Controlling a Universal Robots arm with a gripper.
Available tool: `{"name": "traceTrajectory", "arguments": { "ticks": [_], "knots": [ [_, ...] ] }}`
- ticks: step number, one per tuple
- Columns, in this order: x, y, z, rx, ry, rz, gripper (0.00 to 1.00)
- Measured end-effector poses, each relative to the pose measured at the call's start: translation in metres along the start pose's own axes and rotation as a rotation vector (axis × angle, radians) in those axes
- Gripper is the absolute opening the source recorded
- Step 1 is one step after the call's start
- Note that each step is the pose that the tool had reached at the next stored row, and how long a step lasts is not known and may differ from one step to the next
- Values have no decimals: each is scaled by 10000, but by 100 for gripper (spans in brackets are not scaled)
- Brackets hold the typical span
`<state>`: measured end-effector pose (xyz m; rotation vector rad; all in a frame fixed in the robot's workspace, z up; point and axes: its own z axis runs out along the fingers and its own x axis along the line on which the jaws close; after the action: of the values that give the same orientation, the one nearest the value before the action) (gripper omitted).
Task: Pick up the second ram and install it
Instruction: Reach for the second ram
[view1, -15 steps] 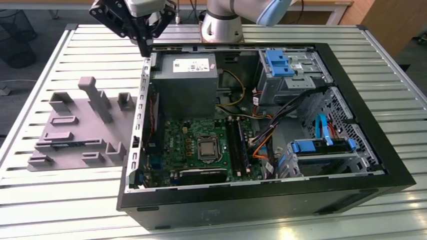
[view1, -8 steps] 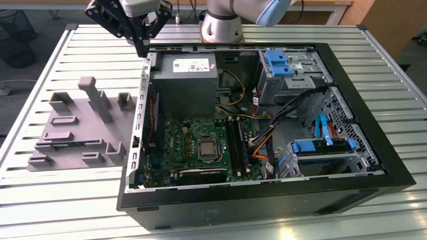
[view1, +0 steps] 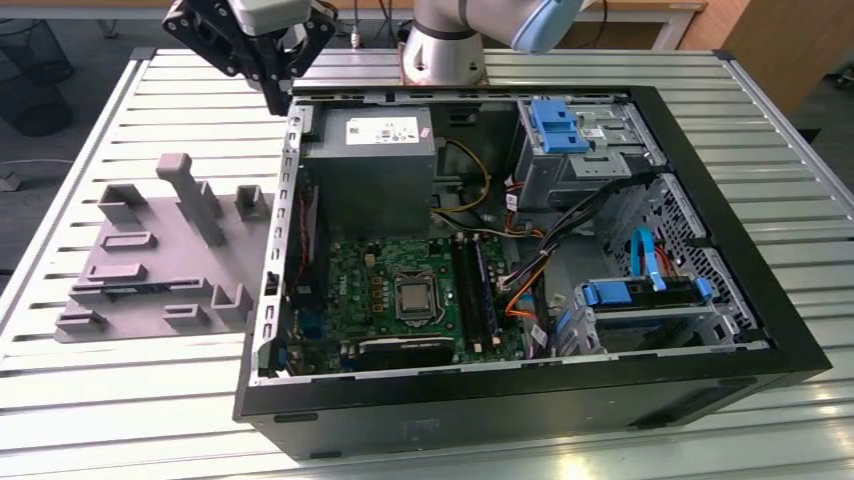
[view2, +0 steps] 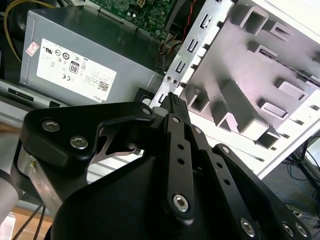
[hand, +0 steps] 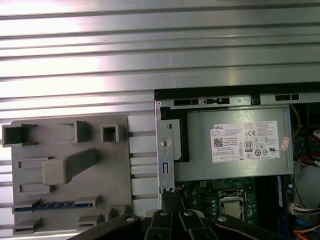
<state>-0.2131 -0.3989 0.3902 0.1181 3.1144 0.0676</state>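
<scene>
Honestly we can't see much of the second ram (view1: 134, 289). It sits on edge in a slot of the gray holder tray (view1: 147, 230), so most of the board is sunk into the holder and we just get a thin dark bluish strip along its upper edge. In the first wrist view the strip (hand: 54, 205) reads bright blue with small notches, and we can't make out any chips. Its ends are tucked behind the raised gray blocks of the tray (hand: 30, 175).

Its long axis runs across the exterior view, left to right. That puts it crosswise to the long black motherboard slots (view1: 470, 290) inside the open computer case (view1: 534, 400). The tray lies on the slatted table (view1: 134, 400), just beside the case on the exterior view's left, with the stick near the tray's front edge.

The gripper (view1: 282, 100) hangs above the far corner of the case, near the power supply (view1: 367, 150) and well apart from the stick. In the second wrist view its pincer (view2: 172, 98) looks pressed together with nothing in it. The first wrist view cuts off the gripper (hand: 172, 197) at the frame edge. We can't tell if the slots hold a stick already.
</scene>
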Motion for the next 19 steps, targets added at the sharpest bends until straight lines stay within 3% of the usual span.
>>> {"name": "traceTrajectory", "arguments": {
  "ticks": [7, 11, 19],
  "knots": [
    [65, -5, 2, 0, 0, 0, 11],
    [162, -28, 5, 1, 1, 1, 11],
    [339, -152, 13, -1, 0, -4, 11]
  ]
}}
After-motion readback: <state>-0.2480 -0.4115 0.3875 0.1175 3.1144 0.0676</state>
